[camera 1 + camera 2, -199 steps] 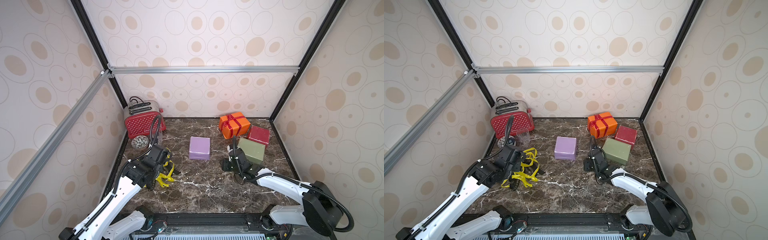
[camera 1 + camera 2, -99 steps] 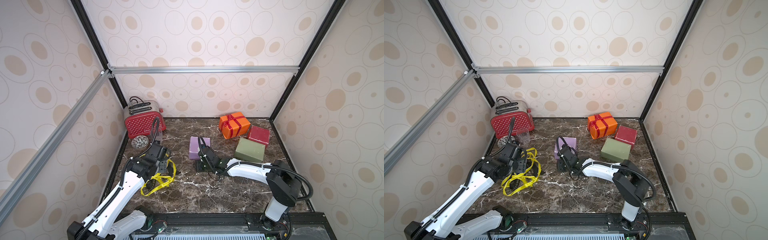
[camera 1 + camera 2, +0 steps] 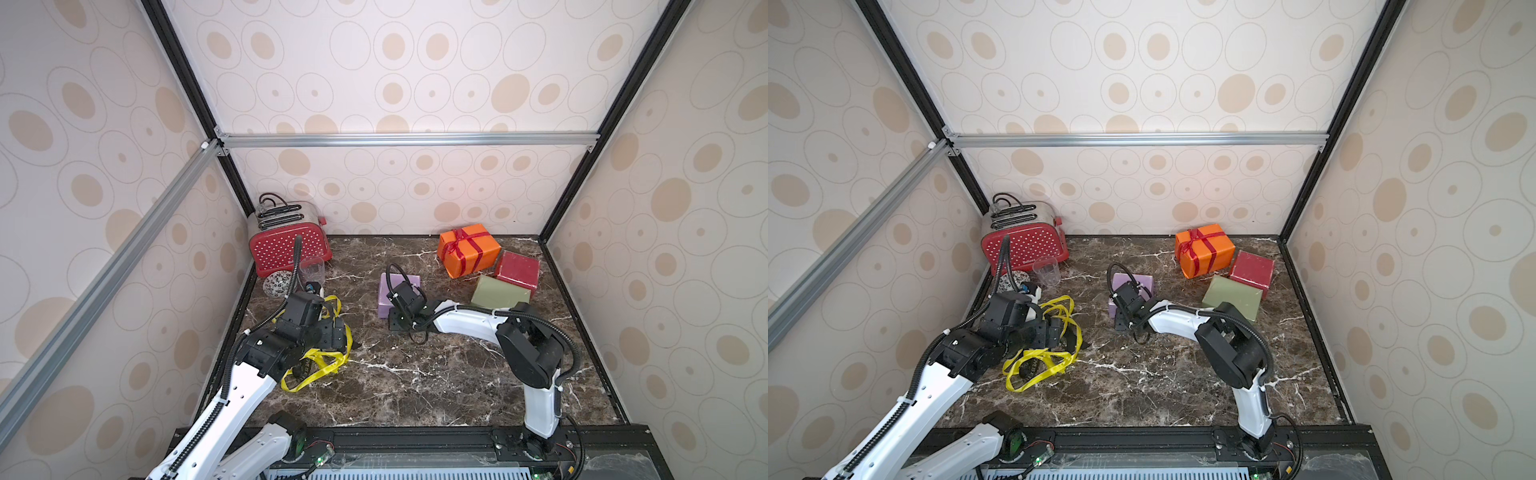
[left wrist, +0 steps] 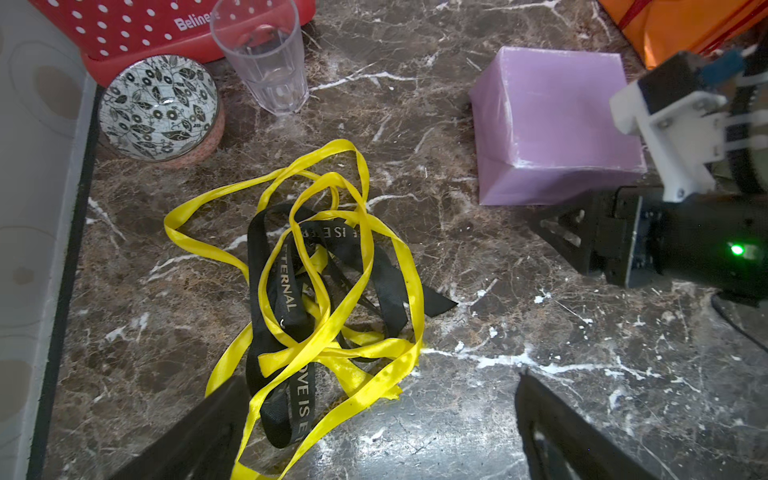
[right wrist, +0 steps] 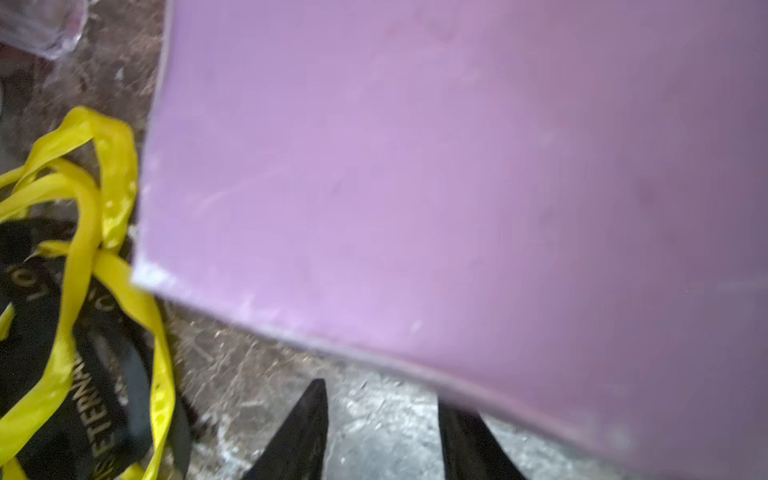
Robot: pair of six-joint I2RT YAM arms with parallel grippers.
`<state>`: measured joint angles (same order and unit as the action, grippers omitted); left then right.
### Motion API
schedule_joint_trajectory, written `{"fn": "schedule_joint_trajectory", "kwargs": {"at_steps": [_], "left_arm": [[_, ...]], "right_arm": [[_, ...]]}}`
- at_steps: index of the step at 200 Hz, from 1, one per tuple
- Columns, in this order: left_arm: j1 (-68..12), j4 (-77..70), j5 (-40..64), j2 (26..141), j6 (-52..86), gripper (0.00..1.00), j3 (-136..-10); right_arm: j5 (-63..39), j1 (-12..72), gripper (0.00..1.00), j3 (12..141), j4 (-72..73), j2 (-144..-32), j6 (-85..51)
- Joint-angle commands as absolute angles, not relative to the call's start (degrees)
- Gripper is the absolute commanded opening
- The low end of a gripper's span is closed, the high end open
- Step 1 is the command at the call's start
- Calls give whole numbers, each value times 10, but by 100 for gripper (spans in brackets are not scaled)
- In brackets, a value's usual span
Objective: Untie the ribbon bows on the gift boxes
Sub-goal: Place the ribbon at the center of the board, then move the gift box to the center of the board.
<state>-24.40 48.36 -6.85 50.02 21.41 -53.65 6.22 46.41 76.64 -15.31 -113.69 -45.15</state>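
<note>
Loose yellow ribbons (image 4: 332, 352) and a black lettered ribbon (image 4: 286, 291) lie in a tangled heap on the marble at the left. My left gripper (image 4: 374, 415) hovers open well above the heap's near edge, holding nothing. The lilac box (image 3: 386, 297) stands bare mid-table. My right gripper (image 5: 384, 415) is open at its front lower edge, with only marble between the fingers. At the back right the orange box (image 3: 488, 249) carries a tied red ribbon bow (image 3: 460, 240). Beside it sit the dark red box (image 3: 517, 270) and the olive green box (image 3: 500, 295), both without ribbon.
A red white-dotted toaster (image 3: 289, 249) stands in the back left corner. In front of it are a clear glass (image 4: 266, 62) and a patterned bowl (image 4: 160, 108), close to the ribbon heap. Patterned walls enclose the table on three sides.
My left gripper opened and let go of the yellow ribbon, which now lies on the heap. My right arm swung left from the olive green box to the lilac box's front.
</note>
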Motion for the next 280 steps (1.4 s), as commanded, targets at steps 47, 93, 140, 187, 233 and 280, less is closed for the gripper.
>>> {"fn": "schedule_joint_trajectory", "kwargs": {"at_steps": [47, 93, 140, 187, 233, 280], "left_arm": [[-241, 468, -42, 500, 207, 99, -533], [-241, 468, -25, 519, 207, 99, -536], [-241, 468, -22, 512, 208, 99, -535], [-244, 466, -11, 505, 208, 99, -536], [-244, 466, -16, 499, 207, 99, -533], [-245, 465, -7, 526, 207, 99, -535]], "right_arm": [[31, 386, 48, 876, -153, -1217, -414], [2, 376, 55, 993, -169, -1288, -381], [-50, 369, 57, 1142, -270, -1353, -376], [29, 360, 68, 1118, -330, -1201, -345], [186, 314, 73, 1086, -381, -1109, -304], [162, 211, 69, 1074, -365, -1117, -318]]}}
